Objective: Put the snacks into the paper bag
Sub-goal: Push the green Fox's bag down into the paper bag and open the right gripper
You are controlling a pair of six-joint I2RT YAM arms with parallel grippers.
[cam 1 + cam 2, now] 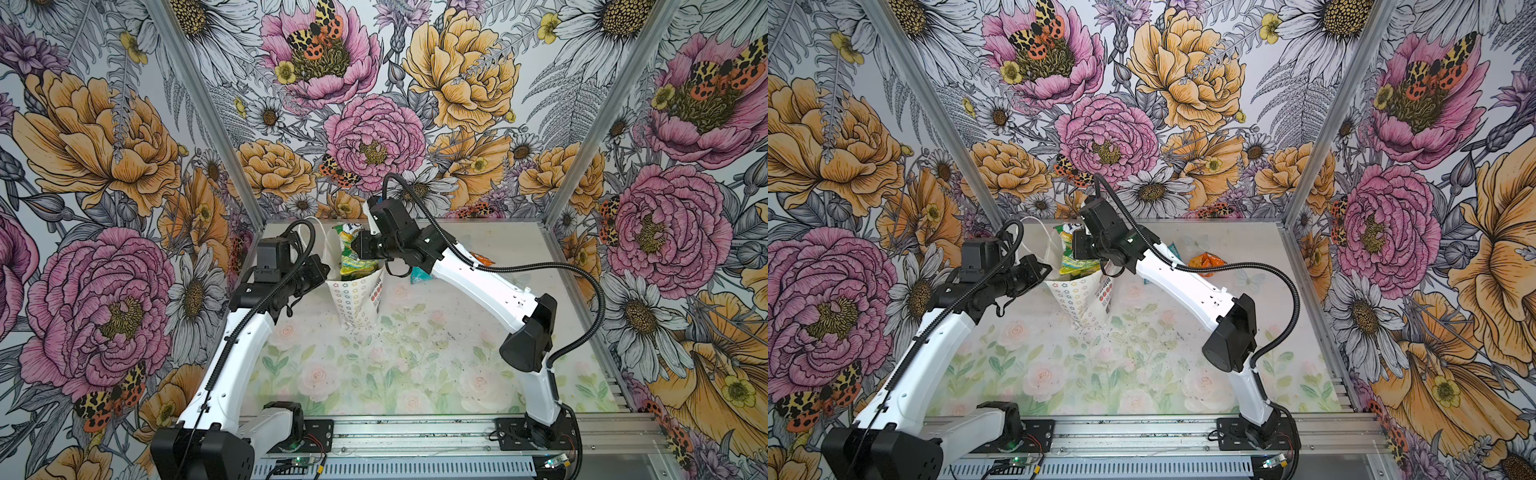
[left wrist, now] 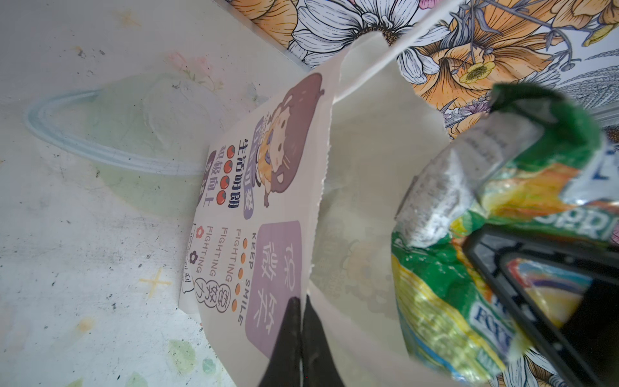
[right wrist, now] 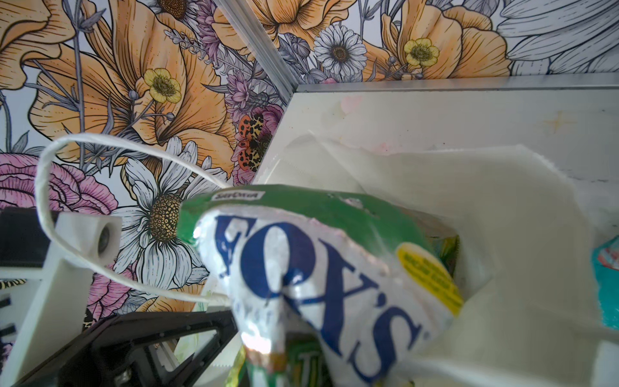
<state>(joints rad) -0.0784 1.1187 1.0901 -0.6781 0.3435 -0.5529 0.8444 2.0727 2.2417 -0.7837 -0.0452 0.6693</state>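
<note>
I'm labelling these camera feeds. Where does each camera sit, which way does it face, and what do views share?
Top views: high over the base end, facing down toward the back wall; both arms, left hand on the paper bag, right hand above it.
Left wrist: on the left arm, facing the bag's printed front; its shut black fingertips show.
Right wrist: on the right arm, facing the held green FOX'S packet; one black finger shows.
Shared: both wrist views show that packet and bag.

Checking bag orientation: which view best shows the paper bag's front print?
Left wrist: the paper bag shows its cartoon and text clearly. Both top views catch only a sliver of print; right wrist shows its plain inside.
</note>
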